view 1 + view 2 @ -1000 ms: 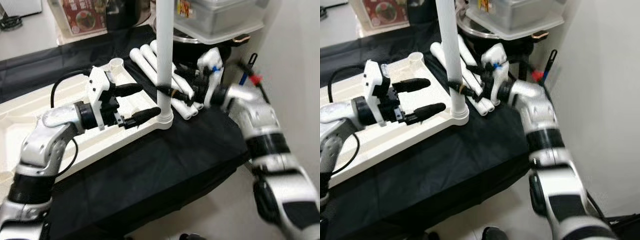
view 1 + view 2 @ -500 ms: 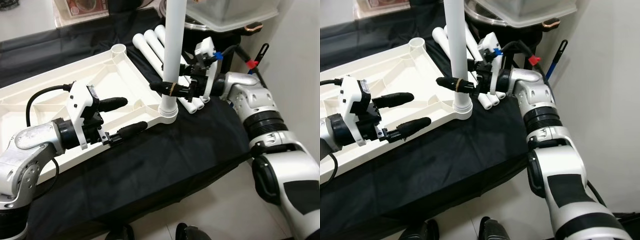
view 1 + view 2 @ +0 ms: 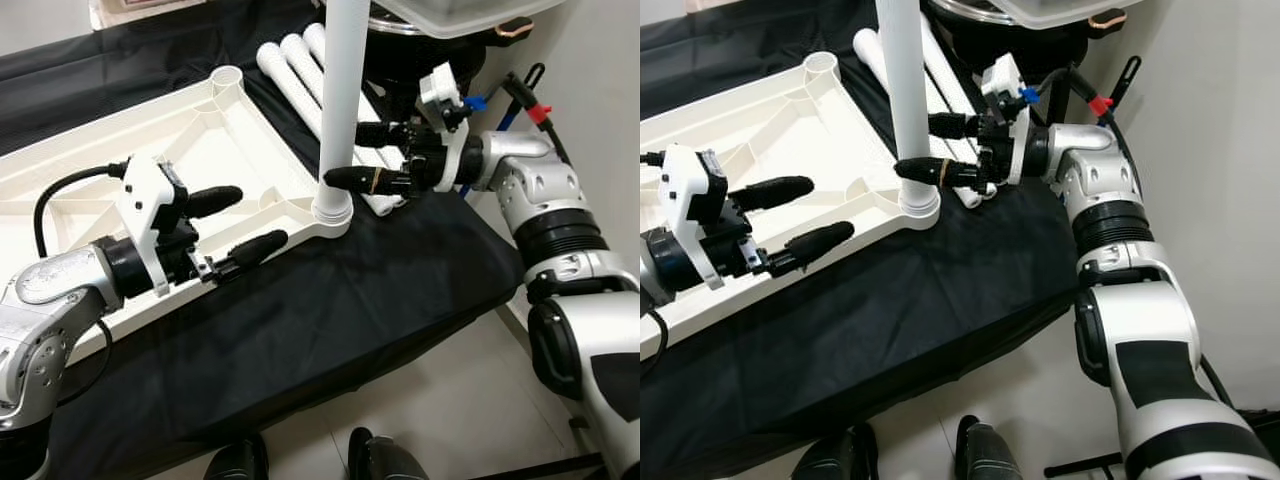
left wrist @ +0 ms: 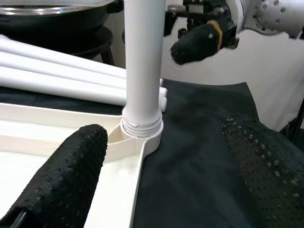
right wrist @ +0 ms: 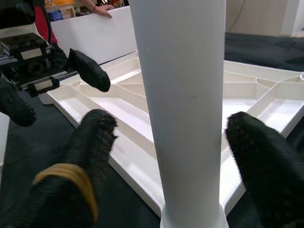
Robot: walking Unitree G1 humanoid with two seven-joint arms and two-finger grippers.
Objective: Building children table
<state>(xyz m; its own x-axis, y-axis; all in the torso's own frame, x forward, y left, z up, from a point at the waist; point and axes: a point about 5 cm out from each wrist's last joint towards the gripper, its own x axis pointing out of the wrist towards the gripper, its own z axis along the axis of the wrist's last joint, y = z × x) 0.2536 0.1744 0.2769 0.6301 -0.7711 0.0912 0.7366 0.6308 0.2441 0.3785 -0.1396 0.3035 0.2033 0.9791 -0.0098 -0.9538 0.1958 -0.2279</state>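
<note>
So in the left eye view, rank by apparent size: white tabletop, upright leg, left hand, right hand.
1. White tabletop, clearly largest.
2. Upright leg, cropped at the top edge.
3. Left hand, nearer the camera.
4. Right hand.

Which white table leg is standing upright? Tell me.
The table leg fitted into the corner socket of the white tabletop, between the right gripper's open fingers. The other legs lie flat on the black cloth behind it.

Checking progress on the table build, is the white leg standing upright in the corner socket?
Upright: the leg rises straight from the tabletop's corner socket.
</note>
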